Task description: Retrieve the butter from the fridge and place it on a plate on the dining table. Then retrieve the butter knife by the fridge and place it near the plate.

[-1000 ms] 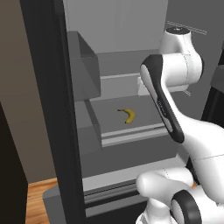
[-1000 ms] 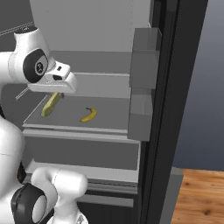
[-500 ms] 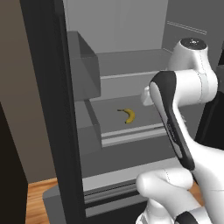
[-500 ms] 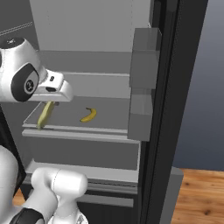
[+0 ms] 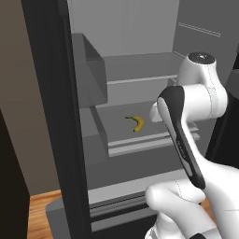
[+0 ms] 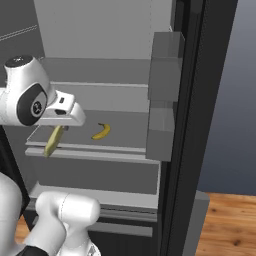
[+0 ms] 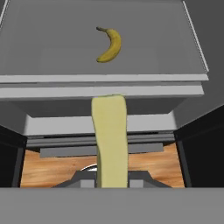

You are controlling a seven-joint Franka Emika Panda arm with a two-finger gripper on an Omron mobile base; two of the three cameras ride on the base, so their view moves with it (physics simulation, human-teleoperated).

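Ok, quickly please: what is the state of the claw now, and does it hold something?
Claw: closed on the butter, which hangs in front of the fridge shelf.

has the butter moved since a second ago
Yes. In the right base view the butter, shut in the claw, has come out toward the camera: it was over the shelf beside the banana, now it hangs past the shelf's front edge.

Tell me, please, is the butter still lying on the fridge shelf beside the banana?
No, the butter hangs from the shut tool before the shelf's front edge, apart from the banana.
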